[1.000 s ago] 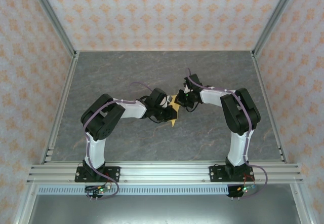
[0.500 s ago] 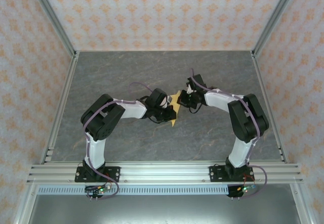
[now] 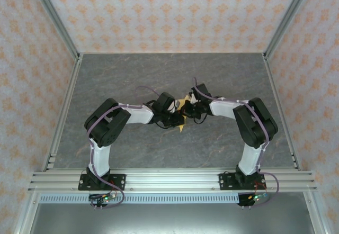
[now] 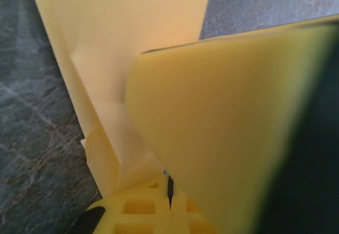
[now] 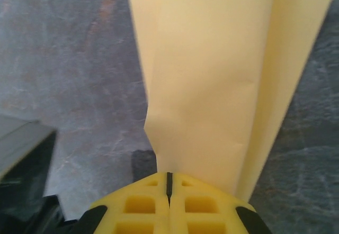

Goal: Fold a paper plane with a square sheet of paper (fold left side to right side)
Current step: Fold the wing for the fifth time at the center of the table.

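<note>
Grey marbled tabletop (image 3: 132, 75); at frame centre we see left gripper (image 3: 180, 118) and right gripper (image 3: 188, 109), 2 closed pairs of fingers, each pinching the folded yellow paper (image 3: 183, 103).

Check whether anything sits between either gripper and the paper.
Nothing visible does. The left gripper and the right gripper are both shut on the folded yellow paper. In each wrist view, the paper runs straight into the closed fingertips, so no gap is left for anything to block.

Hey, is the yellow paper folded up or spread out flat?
Folded. The paper shows overlapping creased layers in the left wrist view and long fold lines in the right wrist view.
</note>
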Motion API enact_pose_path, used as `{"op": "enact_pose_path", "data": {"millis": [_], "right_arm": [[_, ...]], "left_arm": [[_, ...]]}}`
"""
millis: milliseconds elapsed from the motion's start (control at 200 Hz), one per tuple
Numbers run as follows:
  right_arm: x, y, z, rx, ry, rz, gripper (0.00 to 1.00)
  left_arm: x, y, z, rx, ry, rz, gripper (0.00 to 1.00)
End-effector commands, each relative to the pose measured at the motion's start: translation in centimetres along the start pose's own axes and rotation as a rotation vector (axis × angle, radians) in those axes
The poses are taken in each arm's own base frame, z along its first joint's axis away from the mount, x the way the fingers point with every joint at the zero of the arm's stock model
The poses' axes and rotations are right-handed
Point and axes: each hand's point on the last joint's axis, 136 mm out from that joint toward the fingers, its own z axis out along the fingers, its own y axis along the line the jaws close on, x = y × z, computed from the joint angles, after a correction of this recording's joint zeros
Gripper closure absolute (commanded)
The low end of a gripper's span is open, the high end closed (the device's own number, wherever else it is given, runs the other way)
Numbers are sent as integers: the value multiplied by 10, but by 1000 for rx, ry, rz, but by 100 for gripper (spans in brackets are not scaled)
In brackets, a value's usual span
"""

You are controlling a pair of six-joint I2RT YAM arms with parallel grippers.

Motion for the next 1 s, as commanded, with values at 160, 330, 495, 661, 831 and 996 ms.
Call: {"op": "enact_pose_path", "data": {"millis": [160,330,495,661,831,996], "right_arm": [[-12,-20,6,123,-27,-74,100],[-21,-21,7,116,-55,-93,100],[-32,-23,6,89,-92,-104,100],[-42,-23,3,62,-117,-111,100],[-52,-27,0,59,-138,-113,100],[-61,-30,-2,58,-152,-111,100]], "left_arm": [[27,56,5,-210,54,-84,100],[30,59,6,-218,63,-99,100],[31,62,8,-220,66,-109,100],[33,64,8,-225,71,-117,100],[34,64,8,-224,73,-121,100],[34,65,8,-225,72,-120,100]]}}
